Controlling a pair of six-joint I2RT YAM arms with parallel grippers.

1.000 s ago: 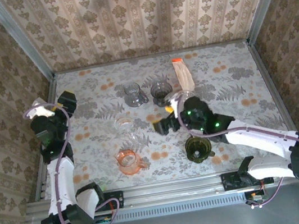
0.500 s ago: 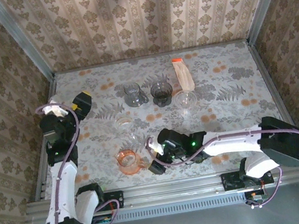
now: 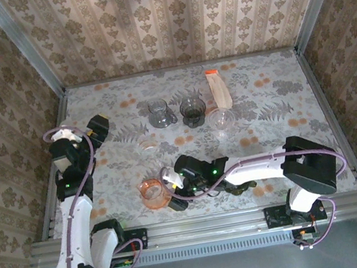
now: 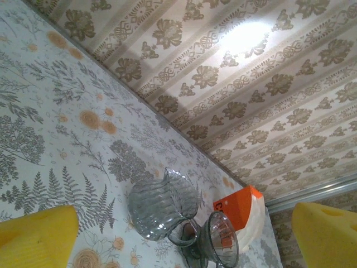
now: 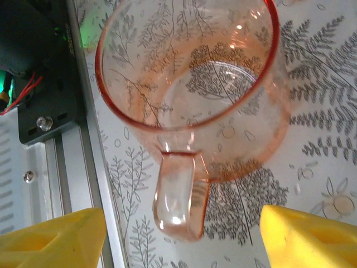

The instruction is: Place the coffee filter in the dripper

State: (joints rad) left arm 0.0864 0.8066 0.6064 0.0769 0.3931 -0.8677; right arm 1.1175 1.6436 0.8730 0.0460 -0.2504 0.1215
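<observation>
— At the near left of the tabletop (image 3: 274,91), how did the right gripper (image 5: 179,237) stand?
— Jaws apart, one on each side of the pink cup's (image 5: 189,84) handle, touching nothing.
— And the coffee filter (image 3: 218,91)?
— It lay untouched, well apart at the far side, just beside the glass drippers (image 3: 192,111). The left gripper (image 3: 98,127) hung empty, jaws wide. By my judgement, the whole placing remained.

Overhead and close right-wrist views share pink cup (image 3: 152,191).
</observation>
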